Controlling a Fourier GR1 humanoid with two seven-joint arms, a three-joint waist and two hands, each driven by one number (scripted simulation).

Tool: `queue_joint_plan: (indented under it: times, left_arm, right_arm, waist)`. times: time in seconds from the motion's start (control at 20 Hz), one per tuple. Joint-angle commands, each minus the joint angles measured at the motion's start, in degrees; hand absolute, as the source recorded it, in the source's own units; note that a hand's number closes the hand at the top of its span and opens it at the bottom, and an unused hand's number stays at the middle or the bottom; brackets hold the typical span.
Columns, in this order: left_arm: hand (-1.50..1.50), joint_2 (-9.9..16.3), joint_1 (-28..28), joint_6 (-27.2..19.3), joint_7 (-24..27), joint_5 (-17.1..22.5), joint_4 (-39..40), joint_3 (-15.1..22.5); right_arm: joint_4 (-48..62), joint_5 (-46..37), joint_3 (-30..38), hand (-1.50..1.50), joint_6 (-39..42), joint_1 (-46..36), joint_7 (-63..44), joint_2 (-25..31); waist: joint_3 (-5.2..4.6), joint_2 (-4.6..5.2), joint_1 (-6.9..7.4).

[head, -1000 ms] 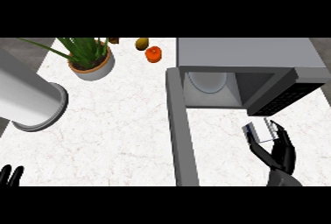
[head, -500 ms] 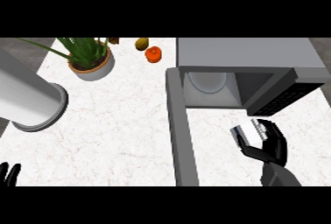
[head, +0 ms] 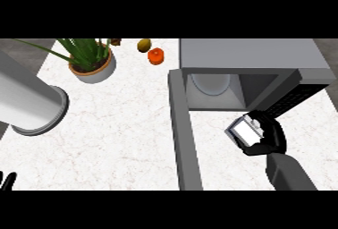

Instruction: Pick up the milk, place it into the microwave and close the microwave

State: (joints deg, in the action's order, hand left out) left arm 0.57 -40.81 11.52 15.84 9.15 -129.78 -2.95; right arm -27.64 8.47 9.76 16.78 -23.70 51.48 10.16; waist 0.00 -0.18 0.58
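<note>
Milk (head: pixel 243 132) in right robot hand (head: pixel 267 139), fingers curled round it, held above the worktop (head: pixel 119 134). Just beyond the hand: microwave (head: pixel 251 67), cavity open, door (head: pixel 181 134) swung out to the hand's left. Left robot hand (head: pixel 6 181) at lower left edge, fingers up, open. Plant (head: pixel 89 60) far left.

white marbled counter (head: pixel 119 134)

white milk (head: pixel 245 131) in hand (head: pixel 269 136), microwave (head: pixel 246 71) open
</note>
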Motion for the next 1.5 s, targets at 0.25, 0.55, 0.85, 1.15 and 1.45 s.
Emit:
queue_joint_plan:
  times: [0.25, 0.55, 0.85, 1.15, 1.45]
  left_arm:
    - [-1.5, 0.52, -2.11, 2.0, 0.08, 3.05, -0.72, -3.32]
    - [-1.5, 1.18, -5.65, 5.98, 5.34, 5.95, 1.9, -5.98]
    - [-1.5, -0.52, -6.56, 6.47, 2.02, 5.57, -0.98, -4.37]
    - [-1.5, 1.08, -2.31, 8.83, 3.87, 8.87, 4.57, -11.23]
    - [-1.5, 0.5, -1.52, 8.04, 1.57, 8.51, 3.32, -12.5]
  right_arm:
    - [-25.85, -2.15, -10.04, 1.5, 0.1, 11.92, -9.47, -4.83]
    - [-48.99, 2.46, -12.48, 1.5, -3.18, 22.13, -24.88, -7.09]
    - [-64.61, 2.78, -18.48, 1.5, -11.12, 27.2, -35.13, -10.07]
    - [-67.41, 0.51, -24.05, 1.5, -22.62, 20.65, -40.55, -10.14]
    - [-59.42, -1.95, -24.23, 1.5, -32.6, 10.19, -40.87, -10.15]
  waist:
    - [-0.15, -0.51, -1.65]
    - [-0.15, -0.43, -1.22]
    - [-0.02, -0.03, -0.44]
    - [-0.02, 0.09, -0.12]
    - [-0.01, 0.21, 0.29]
